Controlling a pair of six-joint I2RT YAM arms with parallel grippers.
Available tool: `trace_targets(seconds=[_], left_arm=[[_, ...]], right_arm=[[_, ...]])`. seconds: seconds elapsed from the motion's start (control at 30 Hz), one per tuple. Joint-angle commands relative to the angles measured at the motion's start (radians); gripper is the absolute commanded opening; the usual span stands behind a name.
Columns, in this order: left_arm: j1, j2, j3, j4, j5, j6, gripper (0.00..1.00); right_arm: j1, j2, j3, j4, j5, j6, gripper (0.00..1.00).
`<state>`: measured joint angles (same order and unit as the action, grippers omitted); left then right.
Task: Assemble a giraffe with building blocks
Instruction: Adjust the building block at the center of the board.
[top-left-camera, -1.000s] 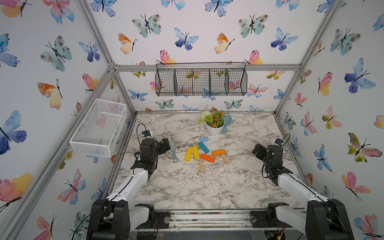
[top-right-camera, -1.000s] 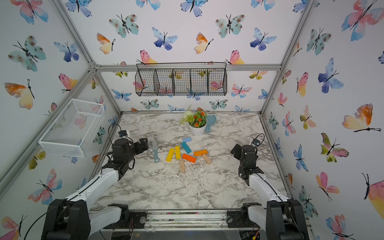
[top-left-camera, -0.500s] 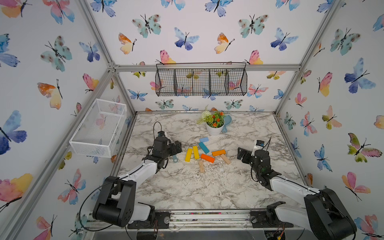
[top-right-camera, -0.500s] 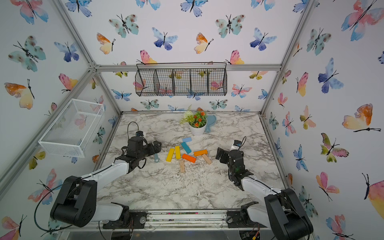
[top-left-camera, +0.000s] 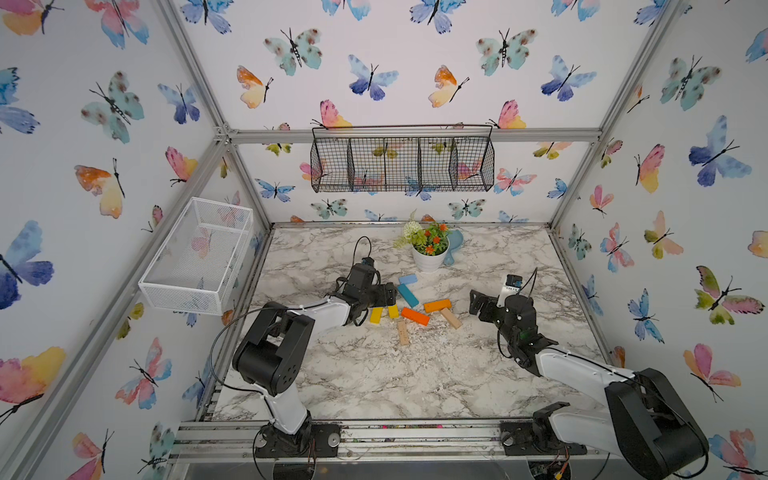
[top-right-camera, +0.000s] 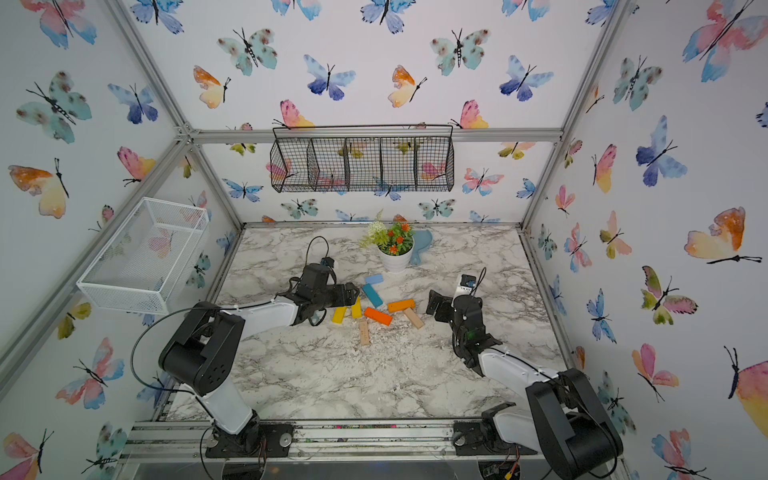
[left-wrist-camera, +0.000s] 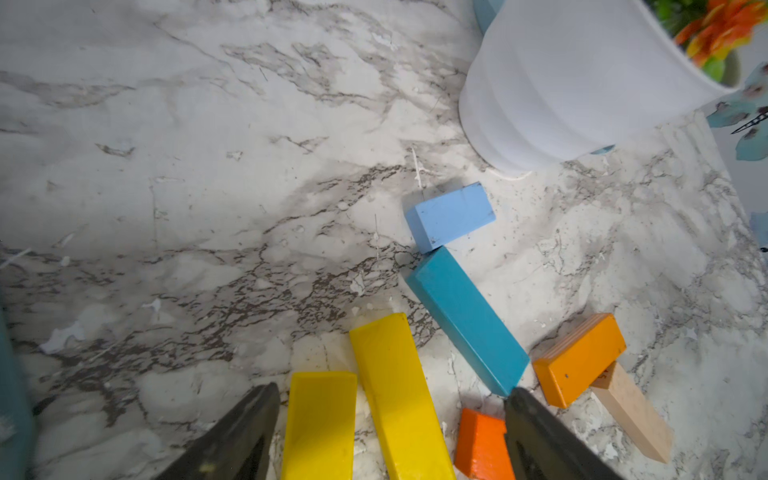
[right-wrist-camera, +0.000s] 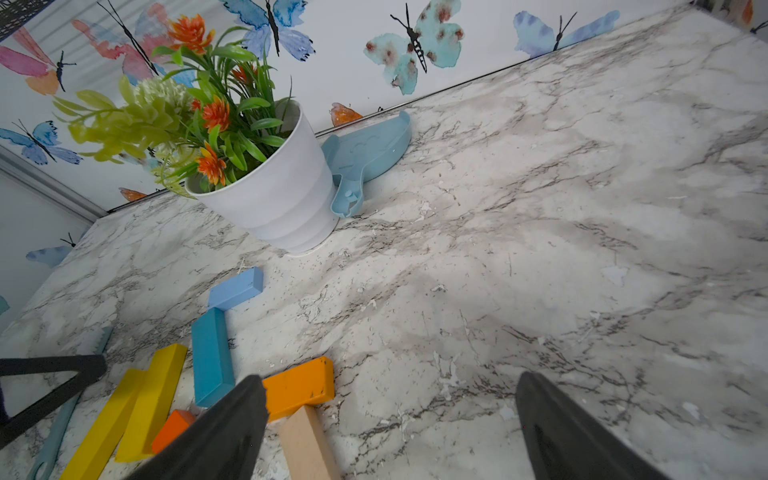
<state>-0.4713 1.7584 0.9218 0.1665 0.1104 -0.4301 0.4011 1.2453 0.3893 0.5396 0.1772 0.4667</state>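
**Two robot arms at a loose cluster of coloured blocks on a marble table**

Overhead view into an enclosure papered with butterflies. Near the middle of the marble tabletop (top-left-camera: 374, 374), eight building blocks (top-right-camera: 376, 296) lying flat, close together.

- Farthest back: the light-blue block (top-left-camera: 407, 279), one corner touching an end of the teal block (top-left-camera: 407, 296).
- Toward the left arm: the first yellow block (left-wrist-camera: 320, 424) and the second yellow block (left-wrist-camera: 399, 395), side by side.
- Next to those: the deep-orange block (top-left-camera: 415, 316), with the first plain-wood block (top-left-camera: 403, 332) just in front of it.
- Toward the right arm: the light-orange block (top-left-camera: 437, 306), set across the end of the second plain-wood block (top-left-camera: 451, 318), touching it.

Left gripper (left-wrist-camera: 390, 392) low over the cluster, jaws spread wide, straddling both yellow blocks and an end of the deep-orange one. Nothing gripped.

Right gripper (right-wrist-camera: 390, 380) just beside the second plain-wood block, jaws spread wide, empty.

Behind the blocks, a white flower pot (top-left-camera: 429, 259) of green and orange artificial plants, with a pale-blue dustpan (right-wrist-camera: 365, 149) against it. A slim teal brush (right-wrist-camera: 54, 436) on the left arm's side of the yellow blocks. On the back wall, a black wire basket (top-left-camera: 402, 164). On the left wall, a white mesh basket (top-left-camera: 199, 253).
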Motion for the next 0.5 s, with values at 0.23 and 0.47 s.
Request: trace_targets(seconds=[0.23,0.47], left_arm=[[-0.007,0.06,-0.011,-0.004,0.025,0.015,0.88],[-0.071,0.037,-0.065,0.077,0.069,-0.033,0.88]], right_arm=[[0.008,-0.011,0.014,0.039,-0.03,-0.017,0.98],[0.008,-0.012,0.013,0.039,-0.024,-0.023,0.98]])
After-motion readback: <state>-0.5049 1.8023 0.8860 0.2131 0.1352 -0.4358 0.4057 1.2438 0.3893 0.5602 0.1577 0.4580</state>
